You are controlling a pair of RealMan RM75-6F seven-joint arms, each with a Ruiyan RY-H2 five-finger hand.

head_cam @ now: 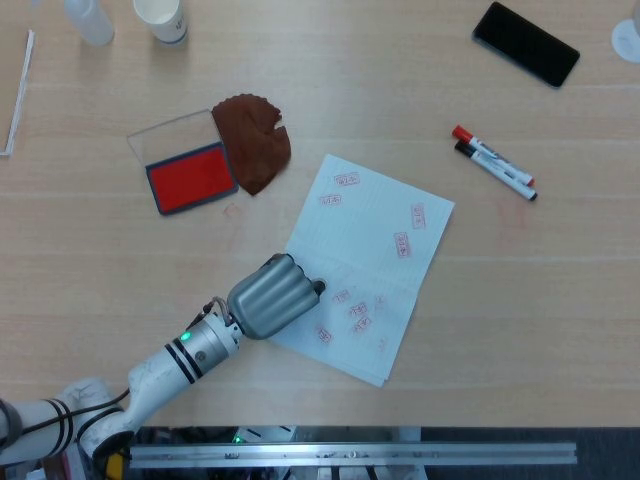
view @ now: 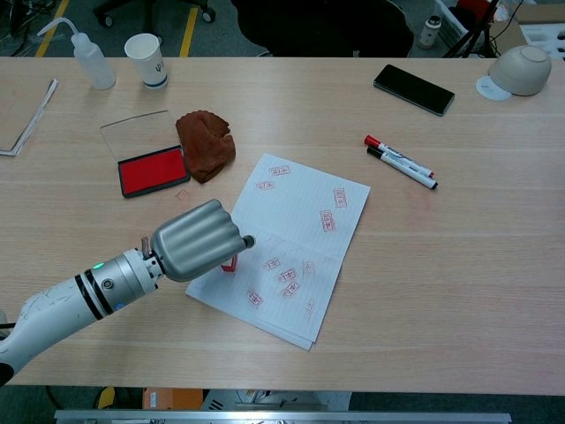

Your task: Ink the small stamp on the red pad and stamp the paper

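Left hand [head_cam: 270, 298] is seen low and left of centre in the head view, fingers curled into a fist over the lower left edge of the paper [head_cam: 375, 245]. In the chest view the same hand [view: 196, 239] is closed around the small stamp [view: 228, 262]; only a red sliver of the stamp is visible under the fingers, at the paper's [view: 305, 230] left edge. Contact between stamp face and sheet cannot be confirmed from either view. The right hand is not seen in either view.

The paper is laid diagonally at frame centre and several red stamp marks are carried on it, clustered near the hand and scattered toward the upper corner.

The red pad [head_cam: 191, 177] is placed upper left of the paper, lid open, with a clear lid panel behind it. A brown cloth [head_cam: 254, 140] is lying just beside the pad's right edge. Two markers [head_cam: 494, 162] are placed side by side at right, well apart from the paper. A black phone [head_cam: 526, 43] is at upper right. A paper cup [view: 146, 58] and a squeeze bottle [view: 90, 60] are at upper left in the chest view, and a grey bowl [view: 520, 69] upside down at upper right.
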